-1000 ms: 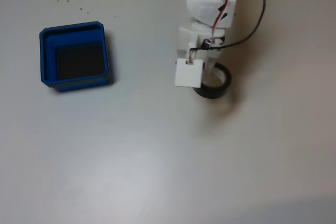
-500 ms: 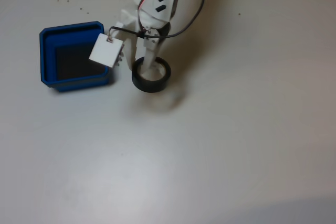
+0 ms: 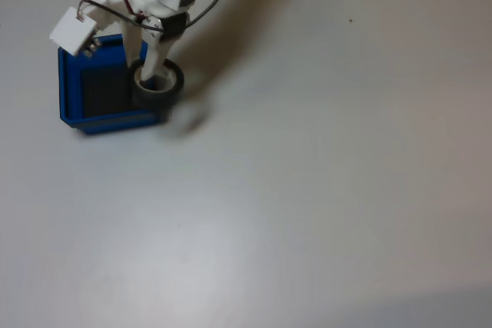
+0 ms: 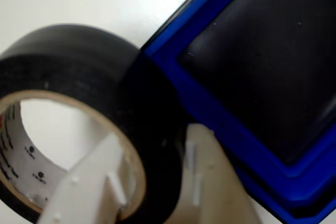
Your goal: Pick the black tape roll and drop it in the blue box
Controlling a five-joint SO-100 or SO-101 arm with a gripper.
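Here gripper (image 3: 151, 82) clamped on black tape roll (image 3: 157, 87) wall, roll hanging over blue box (image 3: 71, 90) right rim.

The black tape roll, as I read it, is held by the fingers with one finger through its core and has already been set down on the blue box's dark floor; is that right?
Not quite: the black tape roll is held that way, one of the fingers through its core, but it hangs over the blue box rim, not on the floor, as the wrist view shows.
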